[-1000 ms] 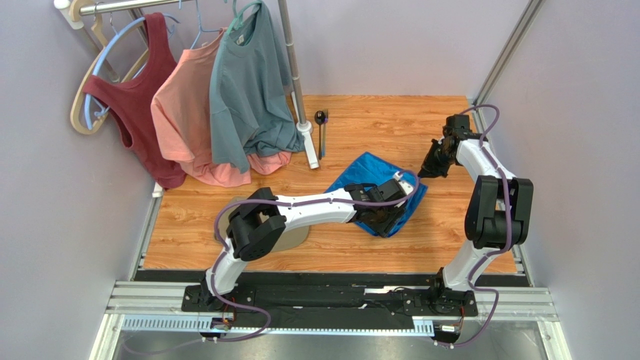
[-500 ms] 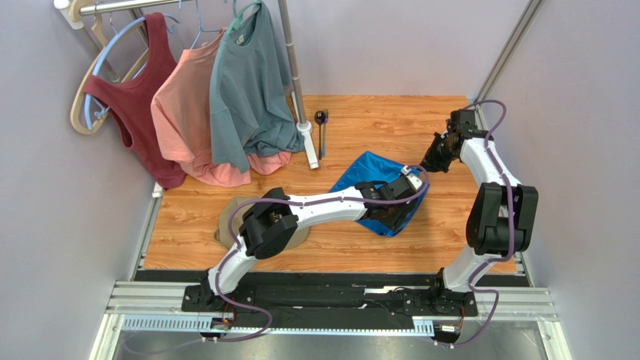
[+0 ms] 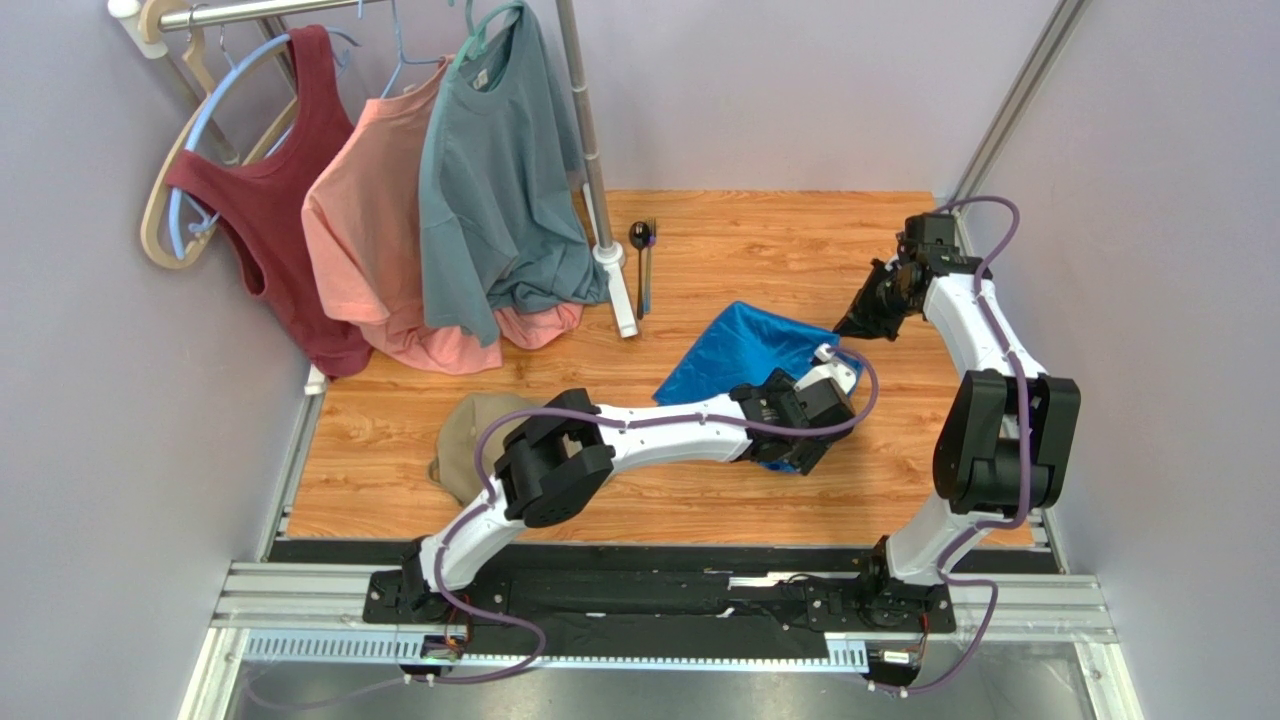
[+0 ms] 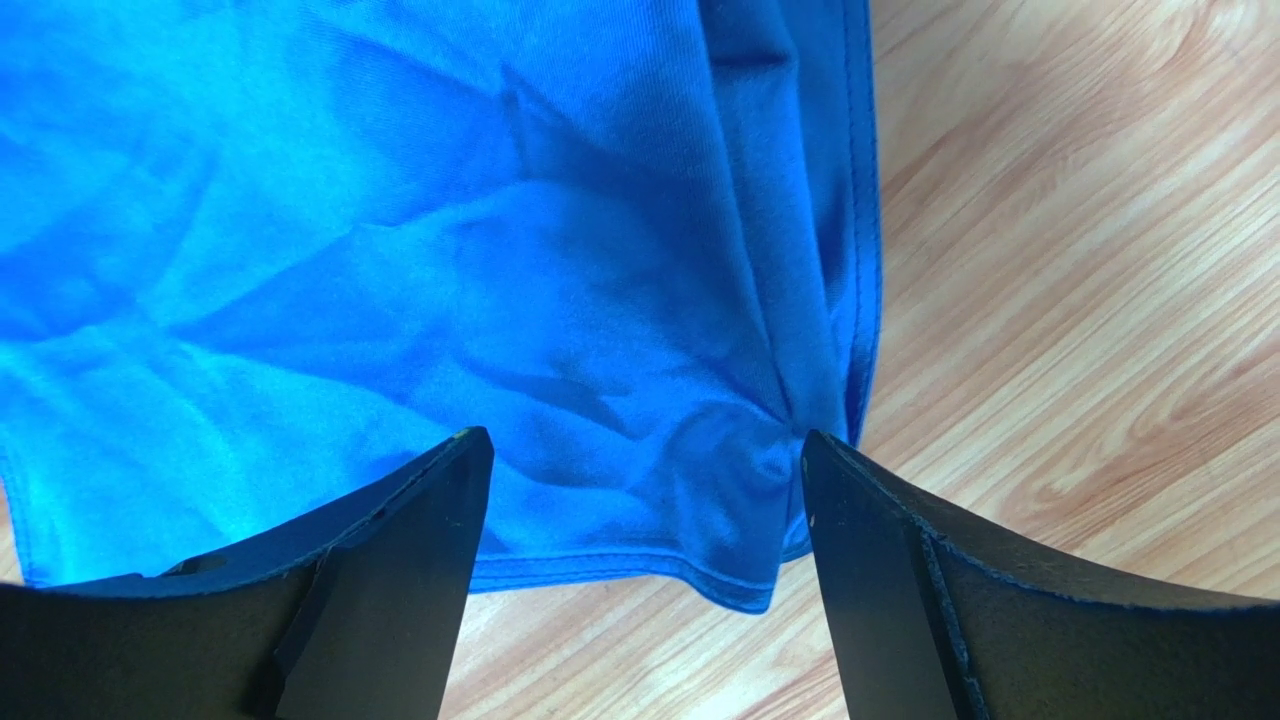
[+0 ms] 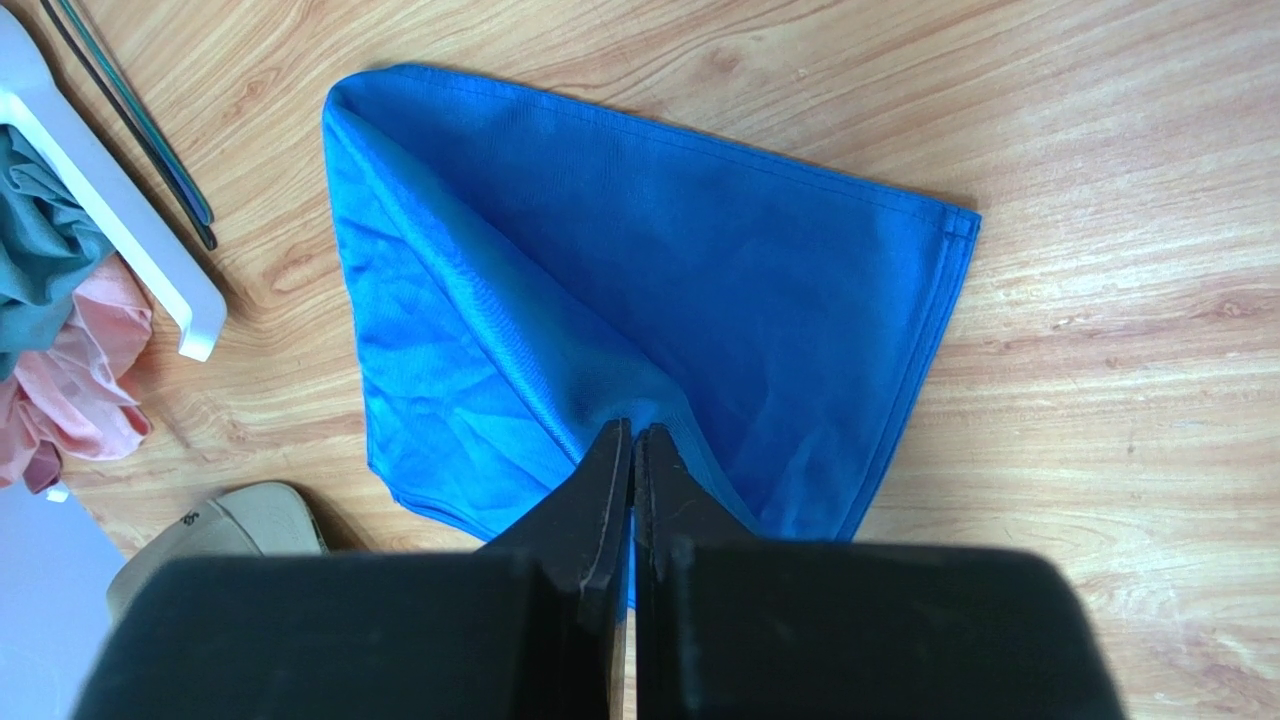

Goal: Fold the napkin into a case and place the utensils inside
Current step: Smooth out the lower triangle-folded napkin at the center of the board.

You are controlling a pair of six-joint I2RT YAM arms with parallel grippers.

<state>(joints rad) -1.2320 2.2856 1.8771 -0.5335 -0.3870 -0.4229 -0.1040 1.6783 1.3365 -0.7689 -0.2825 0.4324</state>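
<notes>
The bright blue napkin (image 3: 739,357) lies folded on the wooden table, its right corner pulled up in a tent. My right gripper (image 3: 860,321) is shut on that raised fold, and the cloth rises to its fingertips (image 5: 631,435) in the right wrist view. My left gripper (image 3: 815,426) hovers over the napkin's near right edge. It stands open (image 4: 639,450), with the hemmed edge of the napkin (image 4: 451,225) lying loose on the table below. The utensils (image 3: 643,258), a dark spoon and a fork, lie side by side at the back by the rack's foot, and the right wrist view shows only their thin handles.
A clothes rack with a white foot (image 3: 619,294) stands at the back left, hung with a maroon top, a pink shirt and a grey-teal T-shirt (image 3: 496,165). A tan cap (image 3: 469,438) lies near the left arm's elbow. Grey walls close both sides.
My left gripper has opened wide and let go of the napkin while sliding right along its near edge. My right gripper has risen slightly, still pinching the cloth.
</notes>
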